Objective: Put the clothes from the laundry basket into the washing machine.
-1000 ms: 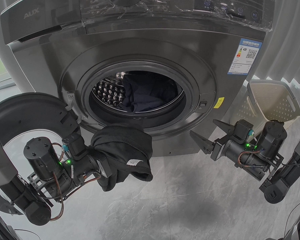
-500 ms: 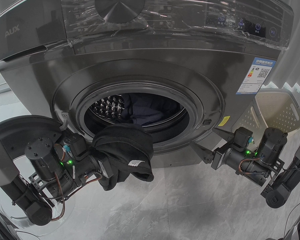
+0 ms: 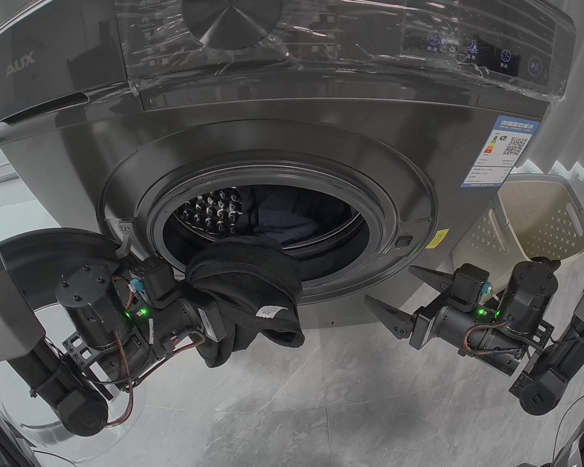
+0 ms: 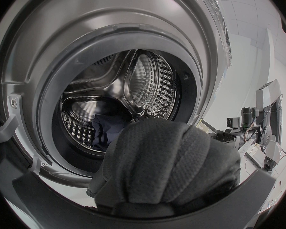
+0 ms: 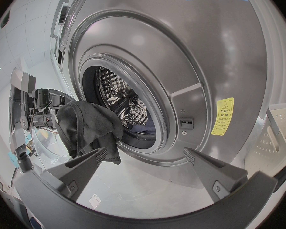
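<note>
From my station I see the left gripper (image 3: 217, 316) in front of the washing machine (image 3: 344, 137), just below the lower rim of its round drum opening (image 3: 266, 228). Its claw is buried in a black garment (image 3: 250, 280) and pinches it. The cloth is bunched over the fingers and hangs down off them, clear of the grey tiled floor (image 3: 370, 397). From the left wrist camera the bundle (image 4: 168, 163) sits right at the mouth of the drum, outside it, with its top edge well above the lower lip of the opening. Inside the drum a dark navy garment (image 3: 285, 212) lies against the perforated steel wall. The machine's door (image 3: 39, 261) stands swung open on the left, behind the left arm. The right gripper (image 3: 390, 284) hangs low before the machine's lower right front, well apart from the black garment, its two fingers spread wide with nothing between them. The cream laundry basket (image 3: 545, 212) stands on the floor beside the machine's right flank, behind the right arm.
</note>
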Controlling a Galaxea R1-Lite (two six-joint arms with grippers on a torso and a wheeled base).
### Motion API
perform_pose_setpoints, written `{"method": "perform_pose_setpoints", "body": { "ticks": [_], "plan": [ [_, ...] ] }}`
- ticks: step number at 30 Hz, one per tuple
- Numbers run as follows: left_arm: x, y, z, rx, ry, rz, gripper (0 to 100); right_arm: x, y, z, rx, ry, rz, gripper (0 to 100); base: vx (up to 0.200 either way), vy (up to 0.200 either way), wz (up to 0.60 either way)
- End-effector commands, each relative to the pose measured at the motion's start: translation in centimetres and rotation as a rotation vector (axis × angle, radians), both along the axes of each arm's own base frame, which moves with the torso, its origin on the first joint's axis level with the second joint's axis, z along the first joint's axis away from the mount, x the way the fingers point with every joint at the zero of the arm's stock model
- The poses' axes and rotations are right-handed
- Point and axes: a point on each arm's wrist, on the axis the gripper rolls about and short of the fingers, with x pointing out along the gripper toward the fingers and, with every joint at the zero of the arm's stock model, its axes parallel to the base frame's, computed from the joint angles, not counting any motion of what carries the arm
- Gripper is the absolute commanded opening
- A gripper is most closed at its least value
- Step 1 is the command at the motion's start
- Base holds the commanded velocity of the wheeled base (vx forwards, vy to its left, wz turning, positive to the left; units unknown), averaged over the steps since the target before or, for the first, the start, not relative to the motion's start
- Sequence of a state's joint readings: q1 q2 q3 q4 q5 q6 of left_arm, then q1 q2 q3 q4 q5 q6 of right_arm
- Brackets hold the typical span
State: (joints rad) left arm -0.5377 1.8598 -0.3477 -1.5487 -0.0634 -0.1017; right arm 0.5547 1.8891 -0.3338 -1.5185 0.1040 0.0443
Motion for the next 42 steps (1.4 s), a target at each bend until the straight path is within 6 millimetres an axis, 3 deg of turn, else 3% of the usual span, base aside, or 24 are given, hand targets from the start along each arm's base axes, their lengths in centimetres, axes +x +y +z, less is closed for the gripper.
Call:
{"method": "perform_pose_setpoints", "body": {
  "ticks": [1, 21, 30, 37, 42],
  "plan": [
    [0.1, -0.1, -0.2, 0.001, 0.007, 0.0, 0, -0.2, 0.1, -0.1, -0.002, 0.006, 0.005, 100, 0.0, 0.0, 0.0],
    [0.2, -1.1, 0.1, -0.014, -0.009, -0.028, 0, -0.7, 0.8, -0.1, 0.001, 0.009, 0.036, 100, 0.0, 0.0, 0.0],
    [5.4, -4.0, -1.4, -0.043, -0.036, 0.016, 0, -1.1, 1.2, 0.0, 0.005, 0.01, 0.053, 100, 0.0, 0.0, 0.0],
    [10.7, -6.3, -2.3, -0.093, -0.114, 0.042, 0, -1.3, 1.2, 0.2, 0.008, 0.005, 0.056, 100, 0.0, 0.0, 0.0],
    [13.0, -7.5, -3.5, -0.094, -0.117, 0.056, 0, -1.1, 1.3, 0.2, 0.011, -0.001, 0.056, 100, 0.0, 0.0, 0.0]
  ]
}}
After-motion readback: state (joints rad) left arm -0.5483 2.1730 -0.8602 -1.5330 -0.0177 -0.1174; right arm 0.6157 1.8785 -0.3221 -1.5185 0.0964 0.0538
